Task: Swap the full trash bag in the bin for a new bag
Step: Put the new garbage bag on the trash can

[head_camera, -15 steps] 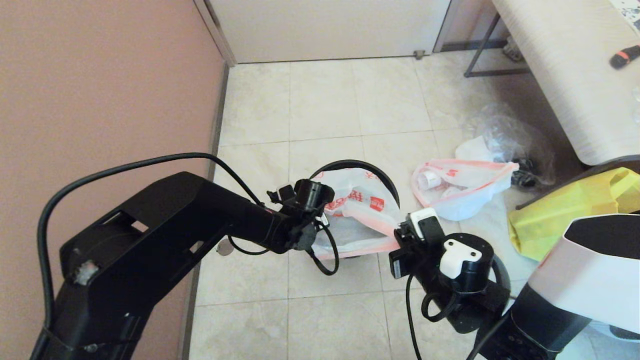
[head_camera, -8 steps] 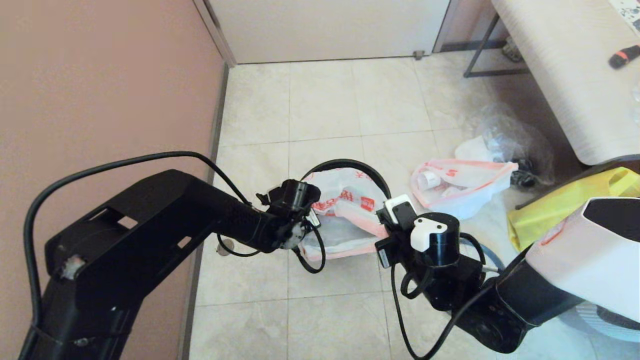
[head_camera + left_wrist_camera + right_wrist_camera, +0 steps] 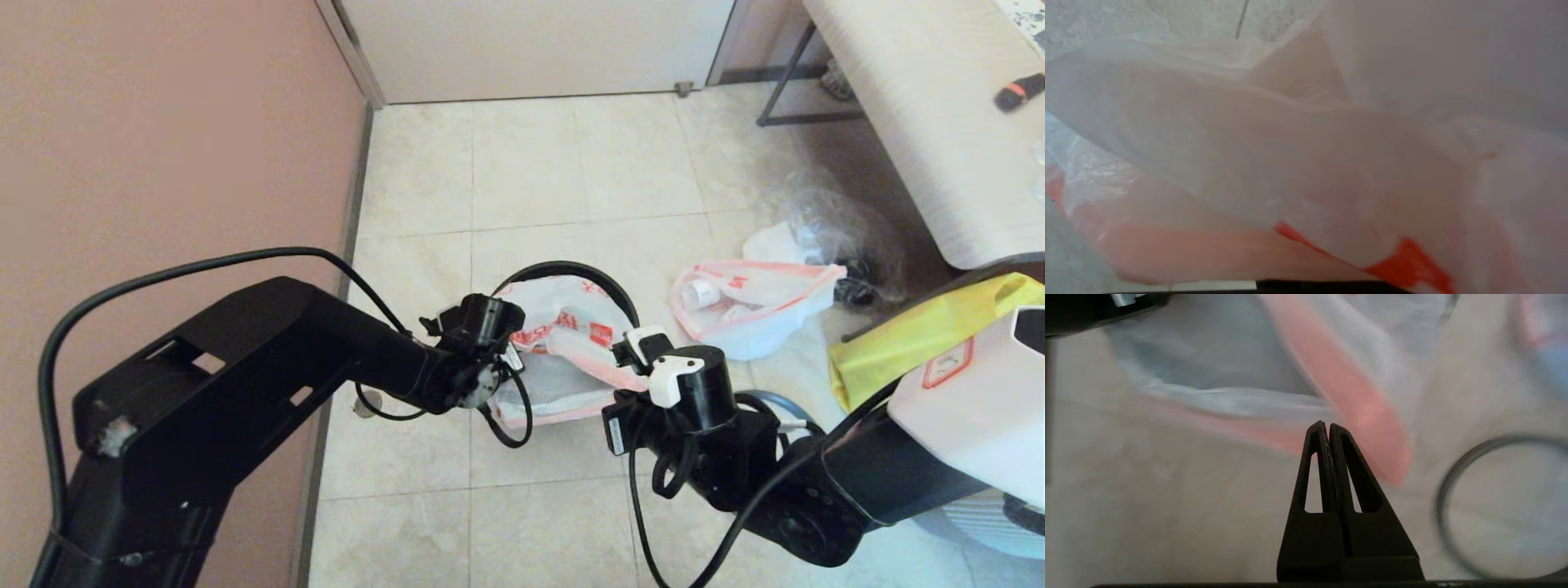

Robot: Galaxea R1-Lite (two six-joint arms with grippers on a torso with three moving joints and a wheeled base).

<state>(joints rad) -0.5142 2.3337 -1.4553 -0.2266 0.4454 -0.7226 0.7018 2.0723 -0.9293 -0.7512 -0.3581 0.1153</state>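
The bin (image 3: 571, 268) stands on the floor tiles, only its black rim showing. The new bag (image 3: 563, 327), white with red print and pink edges, lies in and over it and fills the left wrist view (image 3: 1306, 155). My left gripper (image 3: 500, 347) is at the bin's left side, pressed into the bag. My right gripper (image 3: 1327, 424) is shut, tips at the bag's pink near-right edge (image 3: 1355, 404); no plastic shows between them. The full trash bag (image 3: 755, 306) lies on the floor right of the bin. The grey hoop (image 3: 1457, 506) lies on the floor beside my right wrist.
A yellow tote (image 3: 922, 343) and a clear plastic bag (image 3: 824, 220) lie at the right, under a table (image 3: 922, 122). The pink wall (image 3: 163, 147) runs close along the left. Bare tiles stretch beyond the bin to the door.
My right arm has swung left toward the bin, its gripper staying at the bag's pink edge. The left gripper, the bag and the bin shifted slightly left, then held.
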